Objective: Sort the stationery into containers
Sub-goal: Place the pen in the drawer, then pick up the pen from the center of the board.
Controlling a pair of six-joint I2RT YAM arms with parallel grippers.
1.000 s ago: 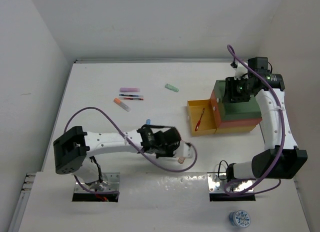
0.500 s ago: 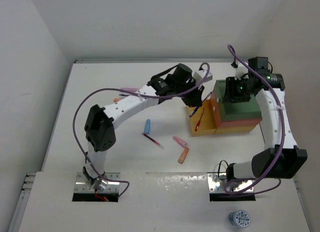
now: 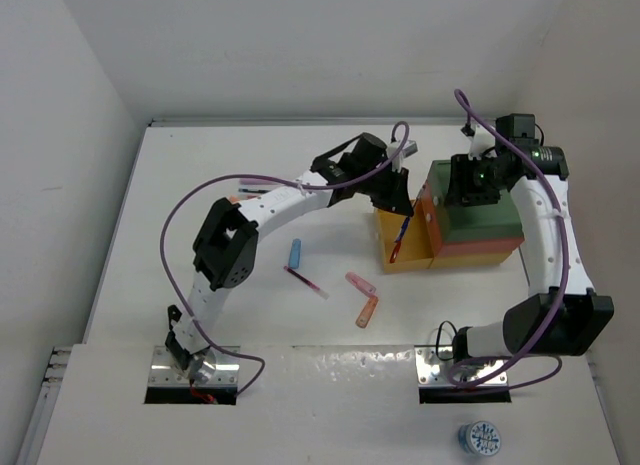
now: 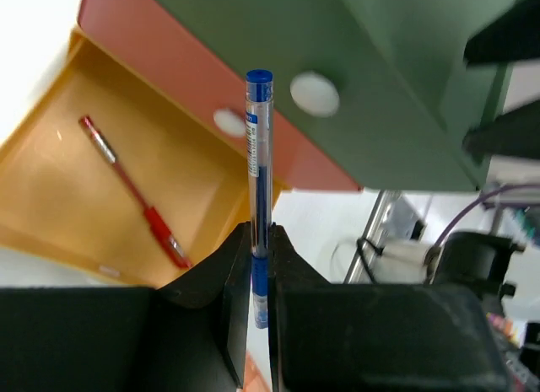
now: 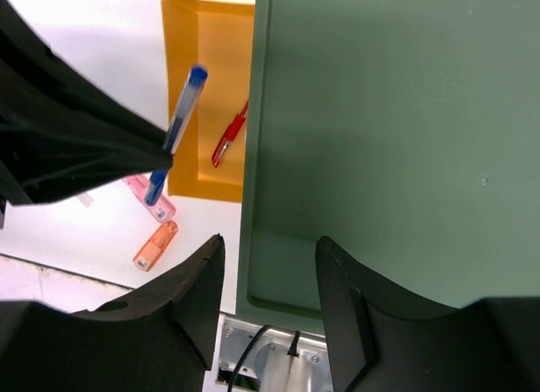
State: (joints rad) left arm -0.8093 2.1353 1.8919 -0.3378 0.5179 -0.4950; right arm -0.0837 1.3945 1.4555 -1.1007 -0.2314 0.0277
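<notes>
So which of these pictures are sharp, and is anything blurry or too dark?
Top external: even light, some glare on the table's front strip. Left wrist: blue pen crisp, background at right blurred. Right wrist: green tray evenly lit, its own fingers nearly black silhouettes.

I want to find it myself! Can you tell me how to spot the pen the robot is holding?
Find the stack of trays, green on top, with the yellow tray pulled out at the bottom. Just above it the left hand pinches the blue pen. It is up in the air with a blue cap, while the red pen lies flat in the tray.
</notes>
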